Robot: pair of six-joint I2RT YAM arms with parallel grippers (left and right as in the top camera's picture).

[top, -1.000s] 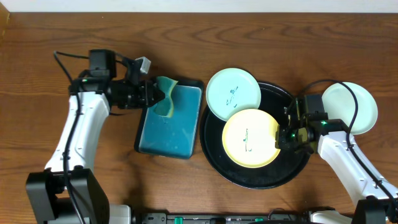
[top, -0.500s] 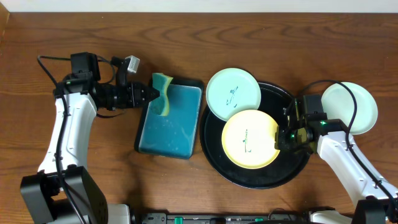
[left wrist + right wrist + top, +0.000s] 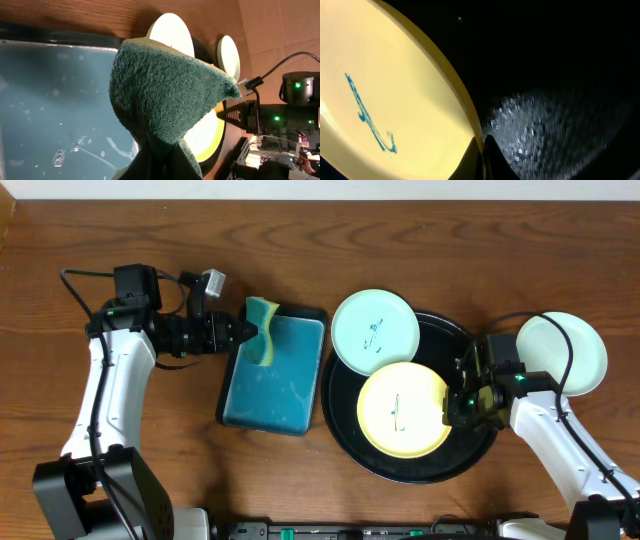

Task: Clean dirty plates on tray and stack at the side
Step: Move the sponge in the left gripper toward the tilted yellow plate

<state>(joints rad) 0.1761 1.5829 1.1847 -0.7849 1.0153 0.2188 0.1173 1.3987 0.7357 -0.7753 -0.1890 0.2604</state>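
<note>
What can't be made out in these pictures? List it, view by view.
Left wrist: the sponge hides the left hand's fingers.
Right wrist: the right hand merges with the black tray; its hold on the yellow plate is unclear.
Overhead: a cable crosses the far-right plate; the scribbles are too small to read.

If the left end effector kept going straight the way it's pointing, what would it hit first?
The left end effector, carrying the sponge, points across the teal tray; first in line is probably the mint-blue plate at the black tray's rim. Height is unclear.
</note>
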